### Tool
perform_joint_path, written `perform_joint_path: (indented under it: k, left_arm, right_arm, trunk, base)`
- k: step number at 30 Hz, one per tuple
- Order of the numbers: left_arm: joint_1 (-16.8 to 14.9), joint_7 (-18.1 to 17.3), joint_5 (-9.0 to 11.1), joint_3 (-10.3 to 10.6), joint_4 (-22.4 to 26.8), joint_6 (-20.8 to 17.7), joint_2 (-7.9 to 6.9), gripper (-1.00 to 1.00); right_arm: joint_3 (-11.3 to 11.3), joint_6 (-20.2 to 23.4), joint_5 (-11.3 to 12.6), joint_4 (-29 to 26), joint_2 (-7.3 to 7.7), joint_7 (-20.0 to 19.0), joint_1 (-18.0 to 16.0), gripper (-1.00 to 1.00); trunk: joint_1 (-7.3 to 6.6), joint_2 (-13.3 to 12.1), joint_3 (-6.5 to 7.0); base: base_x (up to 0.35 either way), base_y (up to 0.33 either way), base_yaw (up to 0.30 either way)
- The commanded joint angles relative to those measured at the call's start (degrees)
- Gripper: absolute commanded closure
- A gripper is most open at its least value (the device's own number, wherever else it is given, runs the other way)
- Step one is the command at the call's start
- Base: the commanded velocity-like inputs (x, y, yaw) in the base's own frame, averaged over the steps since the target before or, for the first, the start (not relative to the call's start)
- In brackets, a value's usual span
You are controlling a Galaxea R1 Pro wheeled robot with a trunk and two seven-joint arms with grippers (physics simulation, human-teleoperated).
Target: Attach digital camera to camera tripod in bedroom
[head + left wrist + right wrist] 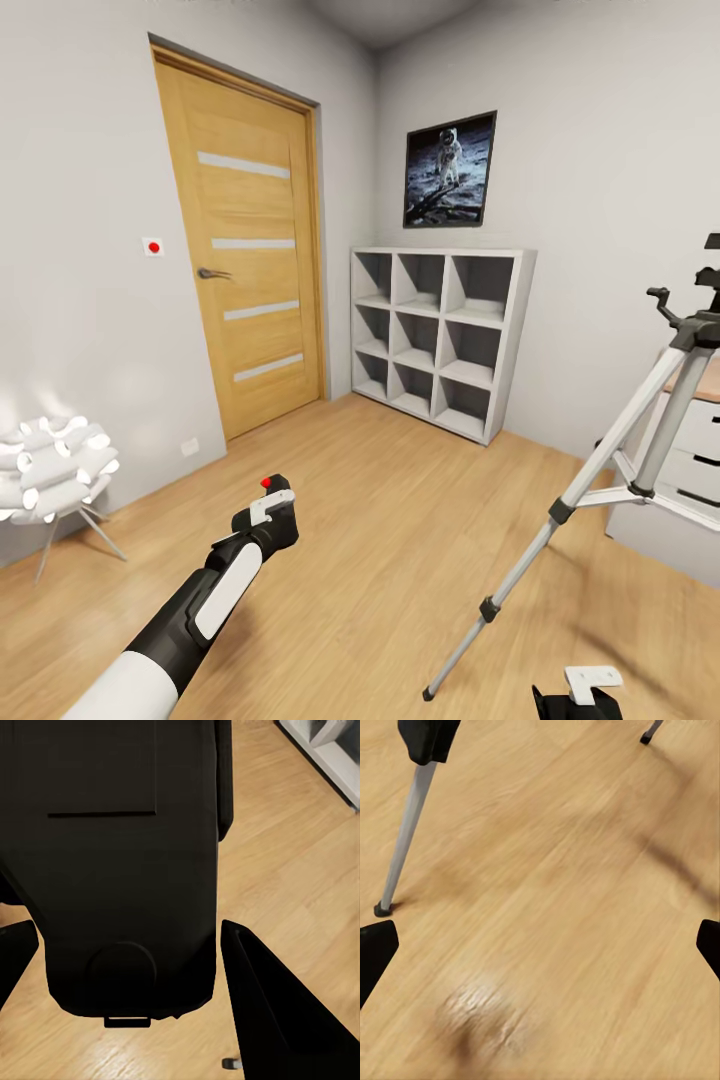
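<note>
Head view, left to right. Far left: one white chair (50,470) w/ a seat of rolled tubes, thin metal legs, against the light grey wall (80,250). Lower left: the robot's left arm reaches fwd over the light wood floor (380,520). Its left gripper (268,520) is clamped round the small black boxy digital camera (272,503), red mark on top. In the left wrist view the camera body (124,870) sits between the two black fingers (277,1005), so the grip looks firm.

Centre left: one oak door (250,250) w/ four pale strips, one red-dot wall switch (153,246) beside it. Centre: one white nine-cube shelf (440,335), one framed astronaut poster (450,168) above it.

Right: one tall camera tripod (640,440) w/ silver telescopic legs, black joints, black head at the upper right edge, partly cropped. Behind it, a white drawer unit w/ wood top (690,450). Bottom right: the right gripper (580,700); in the right wrist view its finger tips (375,952) stand wide apart, holding nothing, over the floor, w/ one tripod leg (405,832) and a 2nd foot (646,736) in sight.

The camera is well apart from the tripod head, so attaching isn't started.

Risks, as I judge: arm or base could clip a splayed leg on approach and tip the tripod; the camera could meet the head plate tilted & fail to seat, or slip if the grip eases early.
</note>
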State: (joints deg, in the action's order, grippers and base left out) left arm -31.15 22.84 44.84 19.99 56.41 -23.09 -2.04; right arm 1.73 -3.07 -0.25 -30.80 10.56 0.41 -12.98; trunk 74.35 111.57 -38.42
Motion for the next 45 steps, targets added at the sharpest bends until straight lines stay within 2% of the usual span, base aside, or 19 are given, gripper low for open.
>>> perform_joint_path:
  k: [1,45]
  left_arm:
    - [-0.05,0.42,0.41,0.22,0.1,-0.11,-0.07,1.0]
    - [-0.05,0.36,0.33,0.22,-0.52,-0.11,-0.16,1.0]
  right_arm:
    - [0.09,-0.18,0.0,0.03,-0.01,0.04,-0.03,-1.0]
    - [0.21,0.62,0.34,0.04,-0.01,0.09,-0.03,-1.0]
  trunk:
    - [-0.23,-0.39,0.12]
    - [-9.9,-18.03,8.02]
  base:
    - [0.0,0.0,0.0]
    - [0.0,0.0,0.0]
